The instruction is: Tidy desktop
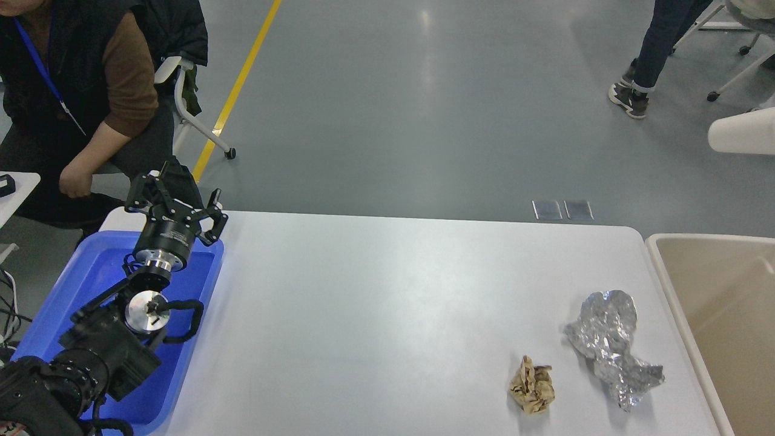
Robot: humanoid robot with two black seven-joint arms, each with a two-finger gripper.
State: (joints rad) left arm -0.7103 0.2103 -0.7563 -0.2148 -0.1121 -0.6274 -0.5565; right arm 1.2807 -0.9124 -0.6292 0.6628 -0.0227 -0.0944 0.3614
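Observation:
The white desktop (375,303) fills the lower middle of the head view. On its right part lie a crumpled sheet of silver foil (611,345) and a small brown paper wad (531,385). My left gripper (174,197) is open and empty, held above the far end of the blue tray (91,272). A white paper cup (742,130) lies sideways in the air at the right edge, above and beyond the beige bin (714,303). My right arm and gripper are out of view, so I cannot see what holds the cup.
A seated person (79,103) is close behind the tray at the far left. Another person's legs (657,54) and chair wheels are on the grey floor at the far right. A yellow floor line (239,79) runs beyond the table.

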